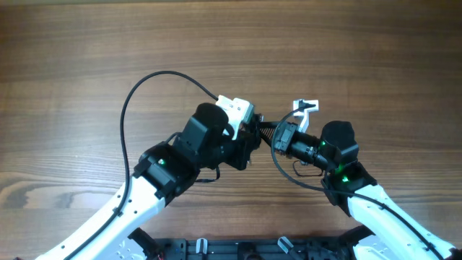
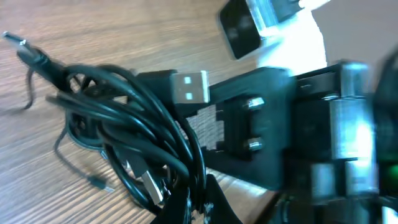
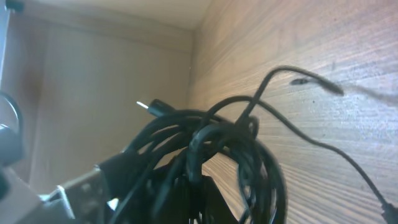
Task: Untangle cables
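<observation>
The cables [image 1: 266, 133] are a tight knot of thin black cords held between my two grippers above the middle of the table. In the left wrist view the knot [image 2: 124, 124] fills the left half, with a silver USB plug [image 2: 189, 87] sticking out of it. My left gripper [image 2: 200, 205] is shut on strands at the knot's lower edge. In the right wrist view the cords [image 3: 217, 146] loop over my right gripper [image 3: 205, 199], which is shut on a strand. A thin loose end [image 3: 311, 81] trails onto the wood. In the overhead view the left gripper [image 1: 253, 134] and right gripper [image 1: 279, 137] nearly touch.
A thicker black arm cable [image 1: 144, 87] arcs out to the left of the left arm, and another [image 1: 292, 175] loops below the right wrist. The right gripper's black body [image 2: 280, 124] sits close in front of the left wrist camera. The wooden table [image 1: 72, 58] lies all around.
</observation>
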`<action>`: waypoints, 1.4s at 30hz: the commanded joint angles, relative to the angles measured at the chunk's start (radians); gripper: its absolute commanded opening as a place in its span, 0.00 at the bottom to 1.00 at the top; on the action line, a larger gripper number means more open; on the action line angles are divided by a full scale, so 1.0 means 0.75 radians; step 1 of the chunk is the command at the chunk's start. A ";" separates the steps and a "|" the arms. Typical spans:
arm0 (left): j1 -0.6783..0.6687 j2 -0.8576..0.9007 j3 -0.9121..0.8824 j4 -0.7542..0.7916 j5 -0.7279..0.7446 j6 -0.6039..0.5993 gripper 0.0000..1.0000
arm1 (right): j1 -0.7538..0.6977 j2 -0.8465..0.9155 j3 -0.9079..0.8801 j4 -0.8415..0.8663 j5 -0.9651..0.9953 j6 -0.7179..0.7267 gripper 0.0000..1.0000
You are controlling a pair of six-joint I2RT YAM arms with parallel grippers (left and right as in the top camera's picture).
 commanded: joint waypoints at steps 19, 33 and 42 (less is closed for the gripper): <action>-0.006 -0.055 0.008 0.222 0.081 -0.273 0.04 | -0.107 0.010 0.005 0.281 -0.509 -0.241 0.04; -0.008 -0.054 0.008 0.382 -0.380 -0.802 0.04 | -0.120 0.010 0.005 0.357 -0.821 -0.340 0.13; -0.006 -0.055 0.008 0.385 -0.426 -0.811 0.04 | -0.124 0.010 0.005 0.356 -0.592 -0.337 0.84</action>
